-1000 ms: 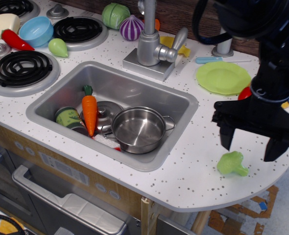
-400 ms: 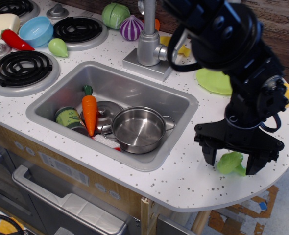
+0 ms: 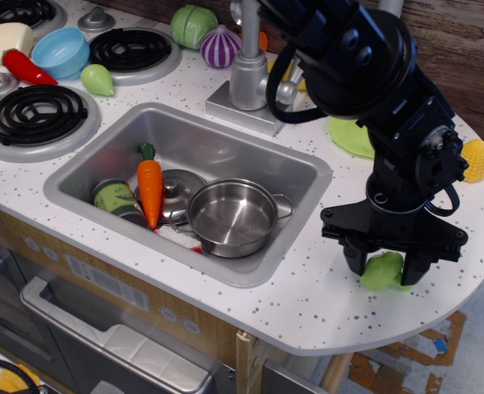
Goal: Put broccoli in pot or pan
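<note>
The light-green broccoli [image 3: 382,272] lies on the white speckled counter at the front right. My black gripper [image 3: 384,267] has come down over it, with one finger on each side pressing against it. The broccoli still rests on the counter. The shiny steel pot [image 3: 232,216] stands empty in the sink [image 3: 303,172], to the left of the gripper.
In the sink beside the pot are a carrot [image 3: 150,187], a steel lid [image 3: 174,190] and a green-labelled can [image 3: 113,197]. A green plate [image 3: 346,135] and a corn cob [image 3: 474,159] lie behind the arm. The tap [image 3: 250,61] stands behind the sink. The counter's rounded edge is just beyond the broccoli.
My gripper moved left and down from beside the broccoli to straddle it. Its fingers then narrowed onto the broccoli, which shifted slightly.
</note>
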{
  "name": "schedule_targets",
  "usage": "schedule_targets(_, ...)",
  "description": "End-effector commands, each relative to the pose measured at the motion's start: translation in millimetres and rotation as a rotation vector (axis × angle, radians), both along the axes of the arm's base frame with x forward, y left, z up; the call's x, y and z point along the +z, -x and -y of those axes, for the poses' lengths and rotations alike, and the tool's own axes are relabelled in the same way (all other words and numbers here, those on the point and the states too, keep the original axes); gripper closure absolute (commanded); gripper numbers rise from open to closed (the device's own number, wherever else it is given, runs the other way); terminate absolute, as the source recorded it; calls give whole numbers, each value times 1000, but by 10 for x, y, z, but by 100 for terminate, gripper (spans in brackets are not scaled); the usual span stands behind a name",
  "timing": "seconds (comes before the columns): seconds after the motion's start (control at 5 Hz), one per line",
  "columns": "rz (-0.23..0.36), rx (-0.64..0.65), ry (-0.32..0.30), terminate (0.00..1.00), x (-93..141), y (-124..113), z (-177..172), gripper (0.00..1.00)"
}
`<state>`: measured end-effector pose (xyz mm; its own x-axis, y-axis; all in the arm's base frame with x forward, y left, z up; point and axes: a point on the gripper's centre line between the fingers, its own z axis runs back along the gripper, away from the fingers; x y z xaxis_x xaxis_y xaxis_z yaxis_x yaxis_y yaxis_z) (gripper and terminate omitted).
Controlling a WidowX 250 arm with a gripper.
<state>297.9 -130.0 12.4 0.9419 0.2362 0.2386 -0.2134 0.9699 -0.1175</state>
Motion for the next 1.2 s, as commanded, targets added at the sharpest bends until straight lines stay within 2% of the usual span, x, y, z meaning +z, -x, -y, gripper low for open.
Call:
schedule_targets(0.0, 22, 18, 19, 0, 57, -11, 19, 100)
schedule_targets(0.2, -31, -47, 22, 0, 198, -8, -138, 100)
schedule_targets(0.4, -96, -159, -8, 0, 430, -94, -553, 100)
schedule_targets(0.6, -81, -183, -40, 0, 452, -161, -864, 100)
schedule_targets(0.8, -18, -235, -105, 0, 350, -235, -1223, 100)
schedule_targets(1.0, 31, -292, -138, 0, 173, -348, -1455, 100)
